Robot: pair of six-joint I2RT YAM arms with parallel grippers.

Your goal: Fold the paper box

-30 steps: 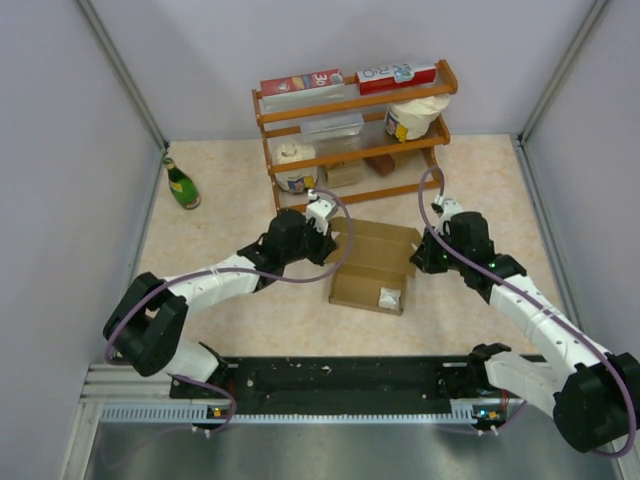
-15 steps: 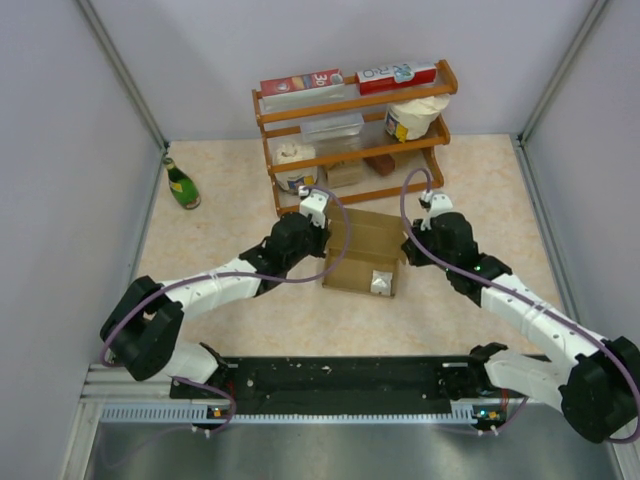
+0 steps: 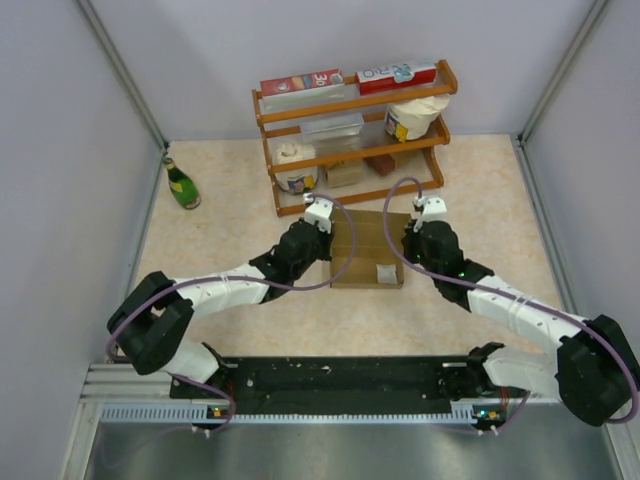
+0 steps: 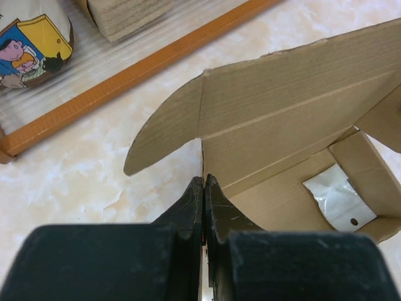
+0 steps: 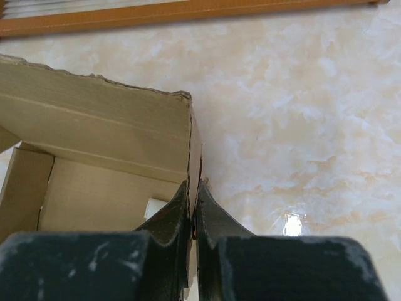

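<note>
Beige marbled counter (image 3: 480, 200) fills a white-walled bay, and the box (image 3: 368, 250) sits at its middle, between the two arms, partly erected with its top open. Left jaws are pressed together on the box's left wall at a corner; right jaws are pinched on the thin top edge of the right wall.

Both grips look shallow, so an uneven pull or push could probably slide a wall out of the jaws, tear the cardboard at a crease, or skew the box out of square. If the arms squeeze toward each other too hard, the walls may buckle inward rather than fold on their scores.

A rounded ear flap (image 4: 166, 128) sticks out loose on the left and could end up on the wrong side of the wall. A white scrap (image 3: 385, 273) lies on the box floor and would be shut inside.

Just behind stands a wooden rack (image 4: 125, 78); the raised rear panel has little room and may catch its lower rail. A green bottle (image 3: 182, 184) stands well apart at far left.
</note>
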